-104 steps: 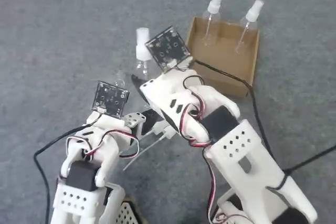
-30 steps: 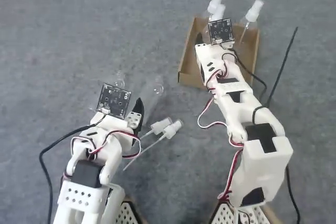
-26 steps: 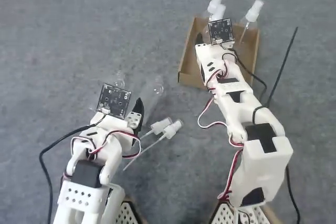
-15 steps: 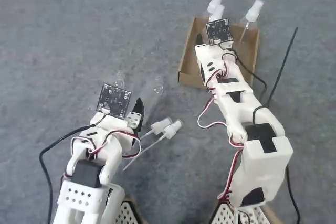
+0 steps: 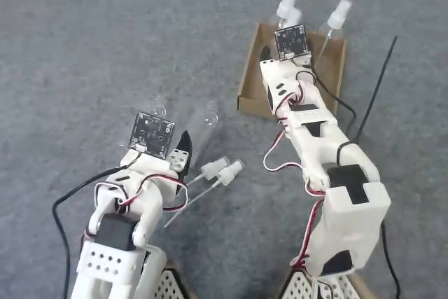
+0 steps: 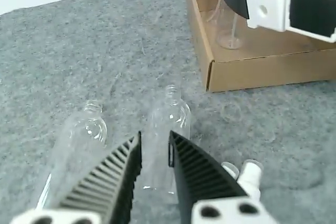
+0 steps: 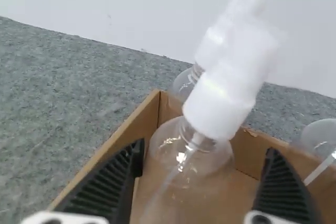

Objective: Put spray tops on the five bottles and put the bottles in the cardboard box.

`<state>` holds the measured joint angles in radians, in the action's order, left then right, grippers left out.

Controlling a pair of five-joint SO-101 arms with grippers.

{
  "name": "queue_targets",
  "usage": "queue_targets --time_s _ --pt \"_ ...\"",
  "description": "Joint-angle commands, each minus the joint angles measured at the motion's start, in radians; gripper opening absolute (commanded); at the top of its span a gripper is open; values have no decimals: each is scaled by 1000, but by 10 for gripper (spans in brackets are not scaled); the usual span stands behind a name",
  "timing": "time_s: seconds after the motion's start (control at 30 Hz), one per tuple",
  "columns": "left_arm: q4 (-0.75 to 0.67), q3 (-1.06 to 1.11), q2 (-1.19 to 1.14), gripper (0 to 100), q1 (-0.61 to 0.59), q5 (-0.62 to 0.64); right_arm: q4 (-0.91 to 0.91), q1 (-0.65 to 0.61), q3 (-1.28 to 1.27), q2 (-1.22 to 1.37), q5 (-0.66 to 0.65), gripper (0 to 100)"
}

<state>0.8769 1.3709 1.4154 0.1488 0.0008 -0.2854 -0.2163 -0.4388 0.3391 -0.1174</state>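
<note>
Two bare bottles (image 6: 169, 124) lie on the grey mat (image 5: 84, 68) just ahead of my left gripper (image 6: 155, 140), jaws narrowly apart on nothing, loose spray tops (image 6: 244, 171) beside. In the cardboard box (image 5: 246, 82) my right gripper (image 7: 203, 150) stands wide apart around a capped bottle (image 7: 189, 192). Lifting out crooked, I could snag its sprayer (image 7: 231, 77) and topple it onto its neighbours (image 5: 334, 26); the bare bottles may roll from a pinch.

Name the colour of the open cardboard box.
The open cardboard box is plain brown, clearest in left wrist view.
</note>
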Motion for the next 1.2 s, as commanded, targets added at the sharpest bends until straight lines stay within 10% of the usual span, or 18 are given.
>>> queue_targets --time_s 0.0,0.73,1.17 --pt "-32 -5 21 70 -2 -3 8 5 17 -15 -18 297" --pt "-32 5 21 70 -3 -3 305 -44 32 -374 -17 297" --pt "-25 -2 15 70 -5 -3 943 -157 71 -731 -17 296"
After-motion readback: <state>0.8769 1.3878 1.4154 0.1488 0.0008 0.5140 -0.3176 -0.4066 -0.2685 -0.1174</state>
